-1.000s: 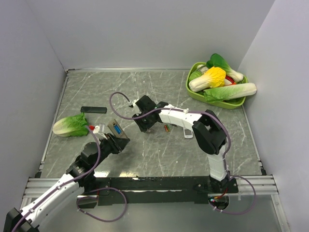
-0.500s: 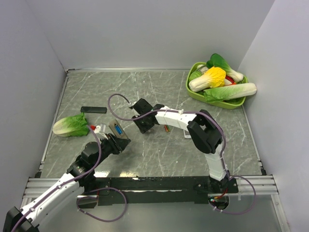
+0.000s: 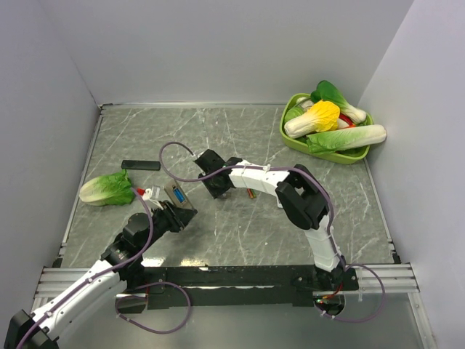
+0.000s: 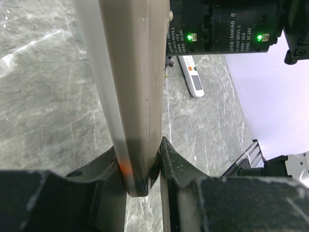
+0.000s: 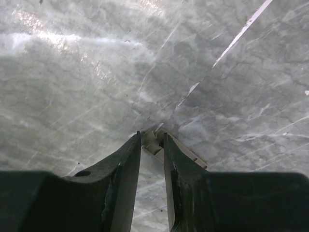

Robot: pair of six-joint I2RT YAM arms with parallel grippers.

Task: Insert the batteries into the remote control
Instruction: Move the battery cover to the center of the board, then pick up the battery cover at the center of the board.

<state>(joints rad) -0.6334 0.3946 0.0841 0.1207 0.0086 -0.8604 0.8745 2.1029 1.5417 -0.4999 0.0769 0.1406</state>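
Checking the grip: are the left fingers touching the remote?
Touching. The left wrist view shows the remote clamped between both left fingers, no gap either side.

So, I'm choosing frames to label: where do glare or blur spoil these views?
Left wrist: the remote control sits so near the lens it looks soft. Right wrist: white glare streaks on the table, upper left. Top external: even light, sharp, soft shadows only.

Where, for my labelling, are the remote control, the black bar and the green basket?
remote control [image 3: 175, 194]: top external view, on its blue recess.
black bar [image 3: 140, 165]: top external view, on its middle.
green basket [image 3: 285, 132]: top external view, on its left rim.
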